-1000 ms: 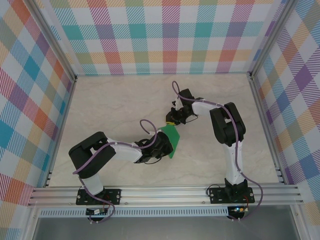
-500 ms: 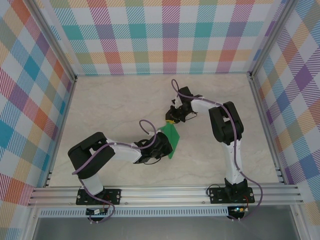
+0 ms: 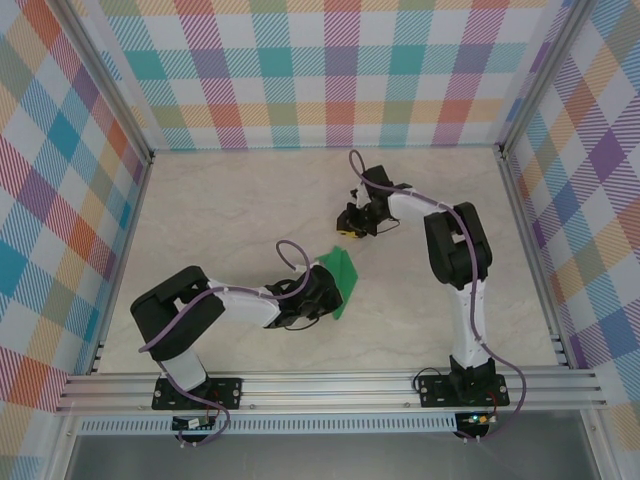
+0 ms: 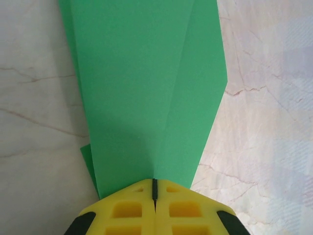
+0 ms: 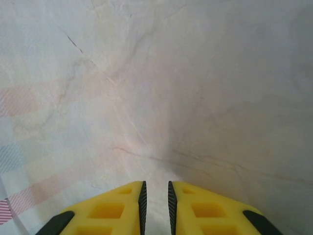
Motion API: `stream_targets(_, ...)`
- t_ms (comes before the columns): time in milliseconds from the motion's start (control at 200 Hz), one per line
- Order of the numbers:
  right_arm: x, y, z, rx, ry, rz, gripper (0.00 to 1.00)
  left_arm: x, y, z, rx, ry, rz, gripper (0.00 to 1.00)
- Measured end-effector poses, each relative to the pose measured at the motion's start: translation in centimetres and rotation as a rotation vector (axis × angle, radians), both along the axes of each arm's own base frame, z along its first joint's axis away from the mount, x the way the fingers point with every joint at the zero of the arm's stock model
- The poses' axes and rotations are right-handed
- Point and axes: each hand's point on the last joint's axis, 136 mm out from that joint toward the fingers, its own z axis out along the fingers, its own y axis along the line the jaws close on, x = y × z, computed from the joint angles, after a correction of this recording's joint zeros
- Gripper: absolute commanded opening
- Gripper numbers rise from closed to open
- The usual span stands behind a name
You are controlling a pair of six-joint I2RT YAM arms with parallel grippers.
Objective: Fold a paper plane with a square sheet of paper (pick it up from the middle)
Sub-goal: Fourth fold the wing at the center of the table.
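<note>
Bright-green paper sheet (image 4: 146, 88), folded with lengthwise creases into a long, narrow shape, is sitting near the middle of the table (image 3: 230, 210). Whether it is resting flat on the surface or being held slightly above it cannot be told. In the left wrist view it is stretching away from the camera, with one layer overlapping another along a slanted crease and a small corner poking out at its near left edge.

The left gripper (image 4: 154, 188) is pinching the sheet's near end, its yellow fingers (image 4: 127, 210) pressing together with the paper caught between them. Seen from above, the sheet is angling up and to the right out of that gripper.

The right gripper (image 3: 350, 225) is hovering just beyond the sheet's far end, apart from it. It is pointing down at bare marble-patterned tabletop, and its fingers (image 5: 112, 210) are standing only narrowly apart, gripping nothing.
</note>
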Motion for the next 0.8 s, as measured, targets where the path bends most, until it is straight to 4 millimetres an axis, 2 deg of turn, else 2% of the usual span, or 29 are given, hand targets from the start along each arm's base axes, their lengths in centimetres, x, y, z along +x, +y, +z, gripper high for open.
stream_targets(95, -1.3, -1.4, 2.1, -0.009, -0.035, -0.01, 0.3, -0.4, 0.6, 0.2, 0.037, 0.005, -0.019, 0.06)
stream_targets(185, -3.2, -2.4, 4.0, 0.0, -0.066, -0.015, 0.34, -0.7, 1.1, 0.8, 0.071, 0.004, -0.04, 0.15)
stream_targets(260, -5.1, -3.0, 4.5, 0.009, -0.072, -0.012, 0.36, -0.6, 1.3, 2.0, 0.083, -0.016, -0.044, 0.19)
stream_targets(330, -7.1, -3.4, 4.0, 0.022, -0.053, -0.008, 0.39, -0.2, 1.7, 3.6, 0.082, -0.048, -0.036, 0.23)
stream_targets(425, -9.8, -4.0, 2.3, 0.032, 0.003, -0.013, 0.42, 0.5, 2.6, 5.4, 0.083, -0.083, -0.019, 0.26)
stream_targets(550, -12.6, -4.4, 0.2, 0.042, 0.082, -0.015, 0.44, 2.0, 4.6, 5.6, 0.11, -0.086, 0.017, 0.28)
stream_targets(660, -13.6, -4.3, -0.5, 0.049, 0.105, -0.013, 0.46, 2.9, 5.8, 5.1, 0.145, -0.068, 0.03, 0.28)
stream_targets(800, -13.8, -3.2, -0.3, 0.073, 0.092, 0.005, 0.47, 3.9, 5.3, 5.4, 0.152, -0.069, 0.013, 0.28)
